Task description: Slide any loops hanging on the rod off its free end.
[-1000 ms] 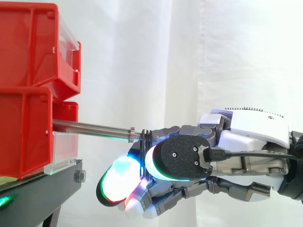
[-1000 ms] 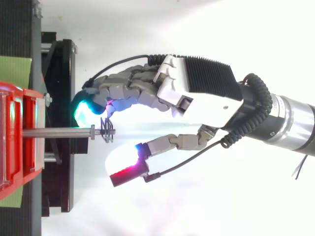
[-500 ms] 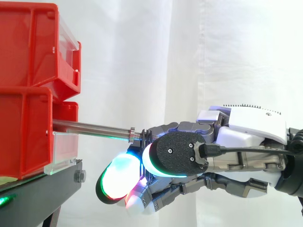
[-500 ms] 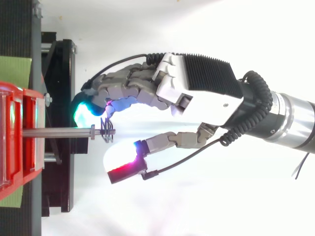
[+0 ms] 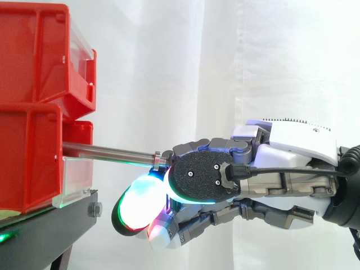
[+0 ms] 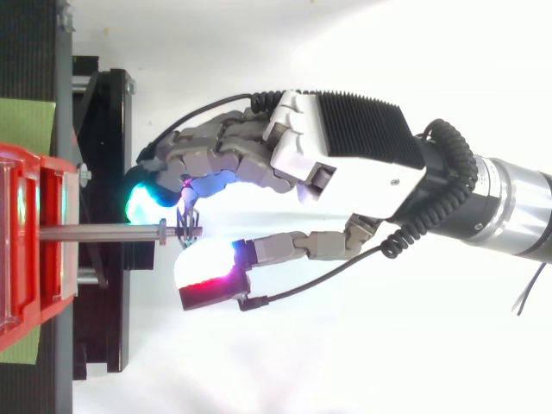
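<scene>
Judging from above, the loops (image 6: 188, 228) were not yet slid off: they were seen left of centre at the free end of the rod (image 6: 99, 232), closed round by the curled fingers (image 6: 216, 159) of the hand (image 6: 345, 151).

The hand (image 6: 332, 172) has a white shell with a black ribbed plate on its back, and fingers made of grey links. Its fingertips (image 5: 139, 203) are thick oval pads glowing white, cyan, green and red; one has a black grainy back with small screws. The arm (image 6: 511, 216) is a silver cylinder.
</scene>
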Controlling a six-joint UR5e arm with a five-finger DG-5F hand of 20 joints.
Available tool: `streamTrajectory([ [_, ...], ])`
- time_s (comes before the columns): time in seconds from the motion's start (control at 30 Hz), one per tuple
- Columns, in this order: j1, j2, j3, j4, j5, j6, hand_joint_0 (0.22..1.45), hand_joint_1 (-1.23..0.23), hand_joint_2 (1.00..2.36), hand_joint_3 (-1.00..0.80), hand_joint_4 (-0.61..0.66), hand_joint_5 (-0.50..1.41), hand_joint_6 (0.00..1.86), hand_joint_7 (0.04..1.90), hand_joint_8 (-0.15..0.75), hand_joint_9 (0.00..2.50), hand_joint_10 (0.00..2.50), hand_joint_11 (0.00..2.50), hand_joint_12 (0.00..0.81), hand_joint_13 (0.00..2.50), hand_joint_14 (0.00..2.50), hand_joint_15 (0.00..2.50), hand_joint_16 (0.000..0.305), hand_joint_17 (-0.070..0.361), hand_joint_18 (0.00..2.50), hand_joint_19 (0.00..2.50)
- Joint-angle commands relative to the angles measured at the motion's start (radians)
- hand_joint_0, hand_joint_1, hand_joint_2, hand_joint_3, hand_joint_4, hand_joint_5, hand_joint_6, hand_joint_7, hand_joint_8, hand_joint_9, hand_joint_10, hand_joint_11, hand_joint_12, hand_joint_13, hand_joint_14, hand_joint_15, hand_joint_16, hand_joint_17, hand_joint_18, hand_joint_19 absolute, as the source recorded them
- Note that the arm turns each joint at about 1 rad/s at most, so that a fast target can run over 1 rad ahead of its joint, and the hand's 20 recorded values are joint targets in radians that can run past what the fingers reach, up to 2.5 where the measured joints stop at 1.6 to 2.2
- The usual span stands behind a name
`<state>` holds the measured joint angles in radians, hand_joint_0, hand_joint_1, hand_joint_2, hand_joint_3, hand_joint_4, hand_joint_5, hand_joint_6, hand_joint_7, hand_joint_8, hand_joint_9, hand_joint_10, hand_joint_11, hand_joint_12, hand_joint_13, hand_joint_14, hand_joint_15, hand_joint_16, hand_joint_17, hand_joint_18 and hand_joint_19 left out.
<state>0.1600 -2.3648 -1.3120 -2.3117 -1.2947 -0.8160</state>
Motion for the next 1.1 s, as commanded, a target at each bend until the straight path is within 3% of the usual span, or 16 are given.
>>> streamTrajectory([
  [0.0, -0.002, 0.001, 0.0, -0.002, -0.006, 0.001, 0.58, -0.63, 1.02, -0.24, 0.2, -0.17, 0.91, 0.9, 0.29, 0.79, 0.02, 0.45, 0.366, 0.59, 0.01, 0.3, 0.051, 0.115, 0.64, 0.37],
  [0.2, -0.008, -0.001, 0.0, -0.028, -0.017, 0.001, 0.58, -0.64, 1.02, -0.27, 0.2, -0.17, 0.9, 0.9, 0.292, 0.79, 0.02, 0.45, 0.366, 0.59, 0.01, 0.3, 0.051, 0.114, 0.65, 0.37],
  [0.5, -0.013, 0.001, -0.001, -0.052, -0.023, 0.001, 0.54, -0.63, 1.0, -0.48, 0.21, -0.16, 0.79, 0.9, 0.289, 0.75, 0.02, 0.42, 0.374, 0.58, 0.01, 0.29, 0.054, 0.121, 0.64, 0.38],
  [0.7, -0.014, 0.01, -0.001, -0.06, -0.047, 0.0, 0.53, -0.63, 1.0, -0.48, 0.21, -0.15, 0.74, 0.94, 0.29, 0.75, 0.02, 0.41, 0.375, 0.57, 0.01, 0.3, 0.054, 0.122, 0.64, 0.38],
  [1.07, -0.014, 0.013, -0.001, -0.072, -0.052, -0.002, 0.55, -0.64, 1.01, -0.43, 0.2, -0.15, 0.79, 0.94, 0.291, 0.76, 0.02, 0.42, 0.371, 0.58, 0.01, 0.3, 0.053, 0.119, 0.64, 0.38],
])
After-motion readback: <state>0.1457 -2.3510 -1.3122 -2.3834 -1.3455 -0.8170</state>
